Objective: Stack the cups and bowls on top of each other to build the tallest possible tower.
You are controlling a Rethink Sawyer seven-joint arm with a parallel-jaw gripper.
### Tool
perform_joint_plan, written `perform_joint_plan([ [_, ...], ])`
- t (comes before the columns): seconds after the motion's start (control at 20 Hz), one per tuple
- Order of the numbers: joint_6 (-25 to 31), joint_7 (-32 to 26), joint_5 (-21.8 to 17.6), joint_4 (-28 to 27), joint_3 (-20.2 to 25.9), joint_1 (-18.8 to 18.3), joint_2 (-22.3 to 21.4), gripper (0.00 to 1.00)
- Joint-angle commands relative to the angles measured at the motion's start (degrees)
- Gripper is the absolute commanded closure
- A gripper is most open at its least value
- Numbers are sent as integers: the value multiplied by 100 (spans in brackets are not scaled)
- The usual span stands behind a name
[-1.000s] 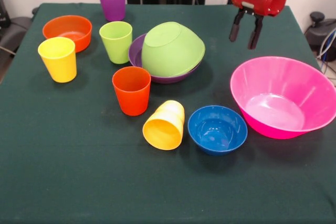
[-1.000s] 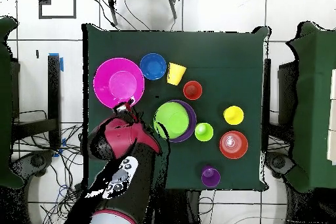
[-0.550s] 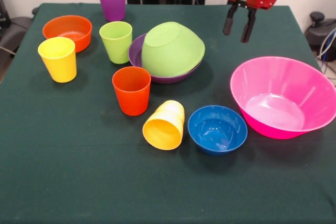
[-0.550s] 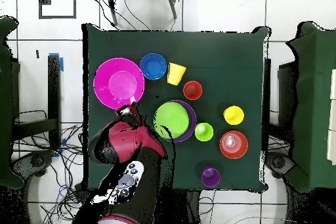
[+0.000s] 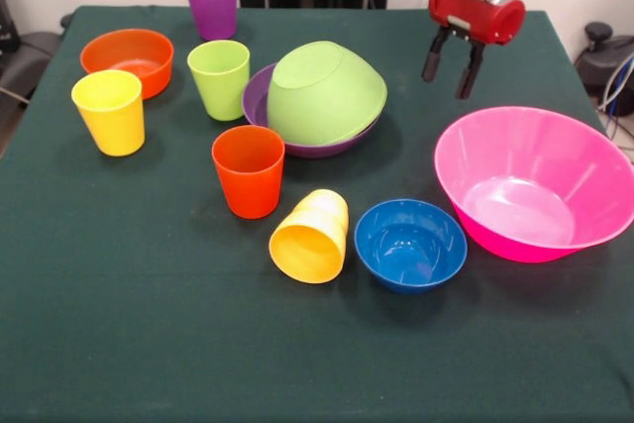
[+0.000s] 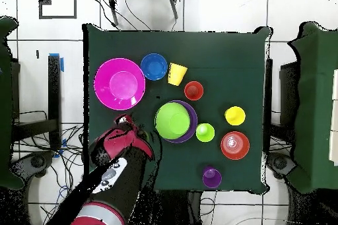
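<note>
Claw (image 5: 448,58) lowered, pink bowl (image 5: 535,183) near

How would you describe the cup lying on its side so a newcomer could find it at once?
Start in the front view at the big pink bowl, then go to the small blue bowl beside it. Just past that bowl lies the yellow-orange cup, close beside it, mouth toward the camera. It is the only cup tipped over; the orange-red cup behind it stands upright.
</note>
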Motion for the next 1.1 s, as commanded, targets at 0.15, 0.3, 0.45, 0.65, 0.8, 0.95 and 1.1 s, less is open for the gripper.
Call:
perform_joint_plan([
  [0.15, -210, 279, 341, -630, 45, 317, 877, 0],
  [0.3, -221, 266, 372, -674, 45, 322, 919, 0],
  [0.45, -87, 204, 345, -626, 123, 277, 767, 0],
  [0.65, 123, 76, 244, -446, 267, 141, 392, 0],
  [0.8, 250, -15, 188, -363, 389, 31, 158, 0],
  [0.95, 311, -70, 160, -334, 498, -56, 28, 0],
  [1.1, 416, -140, 127, -319, 555, -125, -78, 0],
])
